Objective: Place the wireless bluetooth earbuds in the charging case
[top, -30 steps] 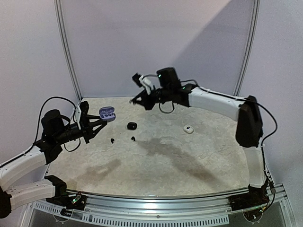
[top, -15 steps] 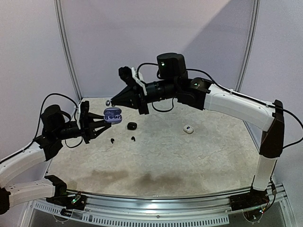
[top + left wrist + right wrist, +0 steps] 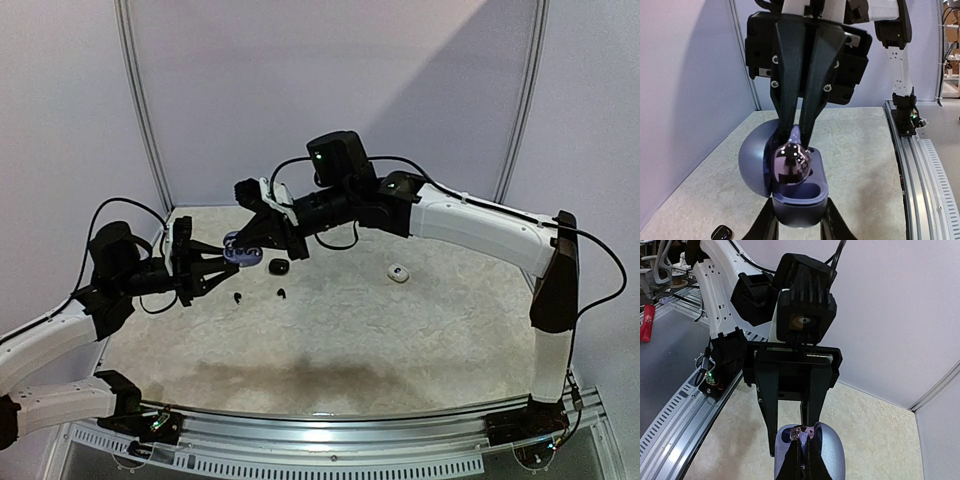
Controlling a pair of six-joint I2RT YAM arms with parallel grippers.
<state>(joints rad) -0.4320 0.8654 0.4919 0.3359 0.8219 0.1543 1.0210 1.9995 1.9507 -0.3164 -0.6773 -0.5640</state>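
You're at insert step: R gripper [image 3: 797, 136] pinches a purple earbud [image 3: 790, 164] at its tips, right over the open charging case [image 3: 801, 204] clamped in L gripper [image 3: 214, 266]; next, seat it squarely, then let go.

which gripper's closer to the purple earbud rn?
Right. The right gripper pinches the purple earbud itself; the left gripper only holds the open charging case beneath it.
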